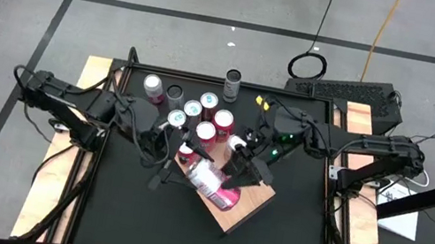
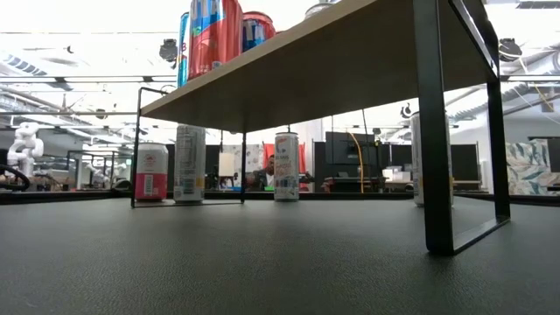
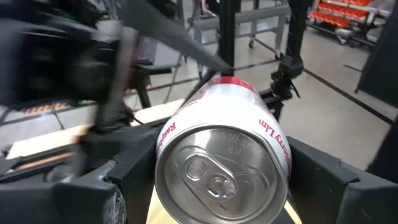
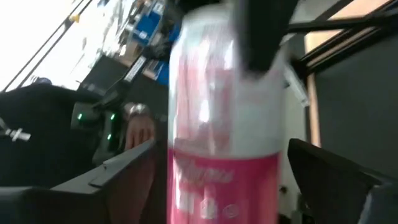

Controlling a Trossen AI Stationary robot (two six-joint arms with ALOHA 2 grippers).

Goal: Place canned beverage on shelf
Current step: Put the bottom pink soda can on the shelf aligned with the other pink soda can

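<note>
We see a pink-and-white beverage can (image 1: 211,181) lying on its side over the wooden shelf (image 1: 249,207), which stands on black legs at the centre of the black surface (image 1: 286,242). Both arms meet over it. The left gripper (image 1: 177,162) reaches in from nine o'clock; in its wrist view the can's lid end (image 3: 222,175) sits between its two dark fingers (image 3: 112,193), which flank the can, though we cannot tell whether they press it. The right gripper (image 1: 244,158) comes in from about three o'clock; its fingers (image 4: 339,171) stand spread on either side of the can, seemingly clear of it. We judge this a handover or steadying moment, with the can tipped rather than upright and so not yet properly placed.

Toward twelve o'clock, a cluster of upright cans (image 1: 201,112) waits, most on the shelf top and a few on the surface, one dark can (image 1: 233,80) standing apart. From the low view, at least three cans (image 2: 226,35) show on the shelf top. The cluster sits close behind both arms, leaving little room there.
</note>
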